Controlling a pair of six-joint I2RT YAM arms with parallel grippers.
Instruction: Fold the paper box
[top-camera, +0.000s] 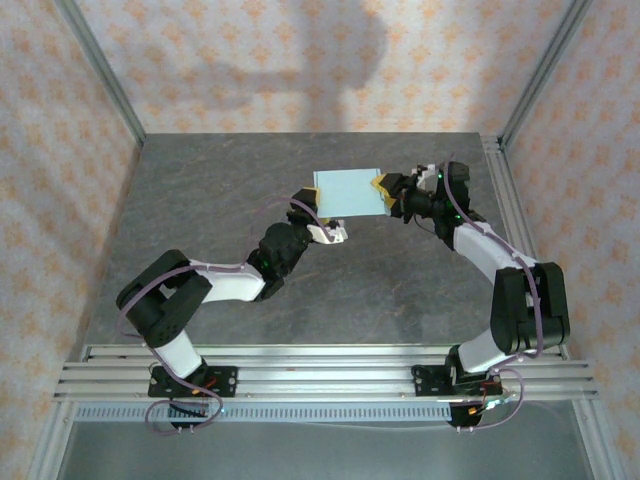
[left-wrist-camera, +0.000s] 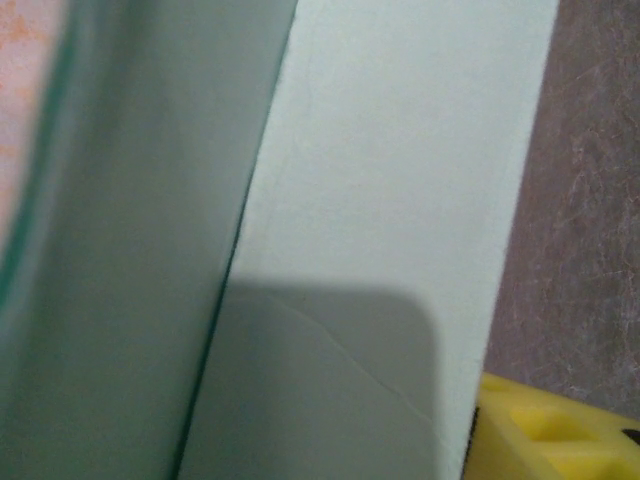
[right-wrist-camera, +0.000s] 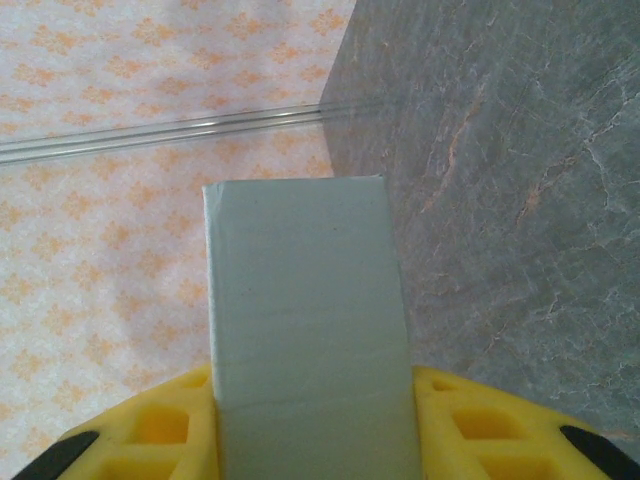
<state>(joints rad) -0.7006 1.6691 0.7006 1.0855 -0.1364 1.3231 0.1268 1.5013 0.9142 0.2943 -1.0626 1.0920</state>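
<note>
Reaches in from the right, elbow raised, pinching the box (top-camera: 347, 192) by its right edge in the right pincer (top-camera: 383, 193), over the far middle of the surface (top-camera: 200, 200). Stretches low from the left, left pincer (top-camera: 322, 222) at the box's near-left corner; cannot tell whether spread or gripping. Shows, from the right wrist, card clamped between yellow pads (right-wrist-camera: 480, 425); from the left wrist, blurred card close up.

Robot lab test cell: grey marbled tabletop (top-camera: 340, 290), aluminium-profile mounting rails (top-camera: 330, 372), frame posts (top-camera: 103, 70), orange-patterned backdrop panels (top-camera: 200, 60) around it.
</note>
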